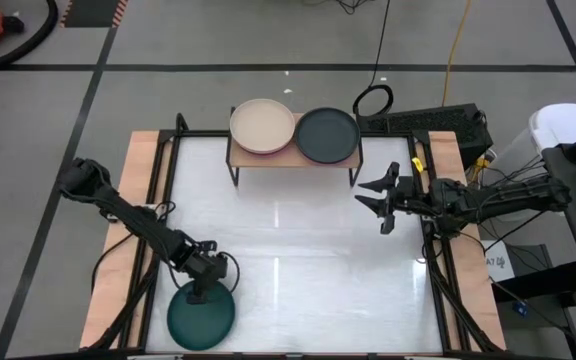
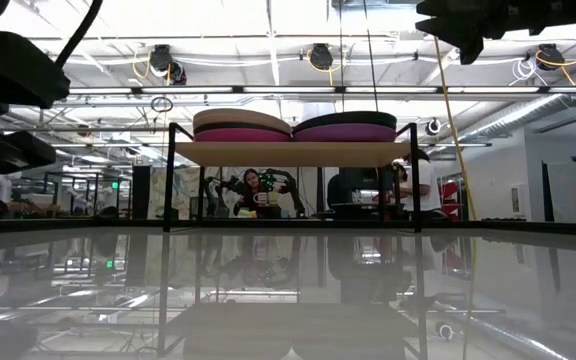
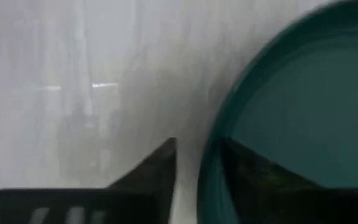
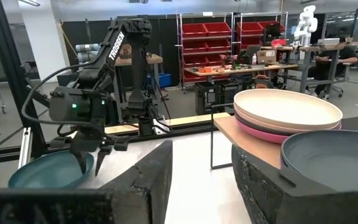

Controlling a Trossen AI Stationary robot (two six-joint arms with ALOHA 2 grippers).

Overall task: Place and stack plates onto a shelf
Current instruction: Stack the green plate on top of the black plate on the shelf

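A dark teal plate (image 1: 201,318) lies flat on the table near its near left corner. My left gripper (image 1: 204,292) is open at the plate's far rim (image 3: 211,155), pointing down. One finger stands inside the plate and one outside, with bare table showing between the outer finger and the rim. The wooden shelf (image 1: 268,160) stands at the far edge and bears two stacks: a beige plate (image 1: 263,125) on a pink one, and a charcoal plate (image 1: 326,135) on a purple one (image 2: 353,132). My right gripper (image 1: 373,198) hovers open to the right of the shelf.
Bare white tabletop (image 1: 298,250) lies between the shelf and the teal plate. Black frame rails (image 1: 163,180) and wooden strips (image 1: 118,250) run along the table's left and right sides. A cable coil (image 1: 373,100) and a black box (image 1: 438,122) sit behind the shelf. People sit in the room beyond.
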